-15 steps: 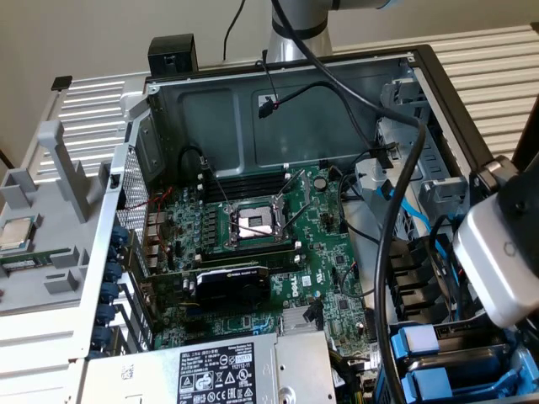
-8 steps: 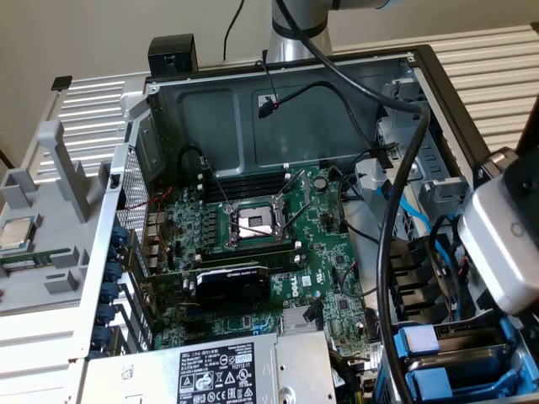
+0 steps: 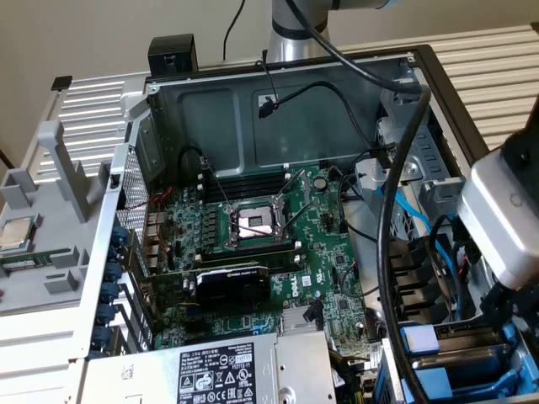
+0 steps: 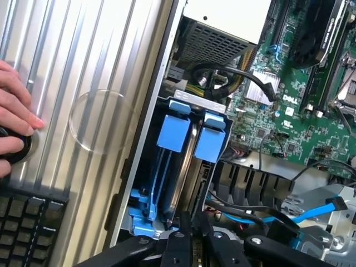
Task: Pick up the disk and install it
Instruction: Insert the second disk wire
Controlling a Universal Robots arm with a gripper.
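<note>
Down in the drive cage [image 4: 194, 99] beside the motherboard [image 4: 278, 111], the disk [image 4: 182, 172] stands on edge in its blue carrier frame [image 4: 172, 132], just beside a second blue-fronted carrier [image 4: 211, 143]. Close by the near end of the disk hangs the end effector [image 4: 192, 238]; whether it is open, closed or gripping cannot be told. Black and blue cables [image 4: 261, 214] cross the neighbouring bays. Outside the case, a person's hand [image 4: 14, 111] rests on a ribbed metal panel [image 4: 83, 61], near a keyboard [image 4: 25, 222].
</note>
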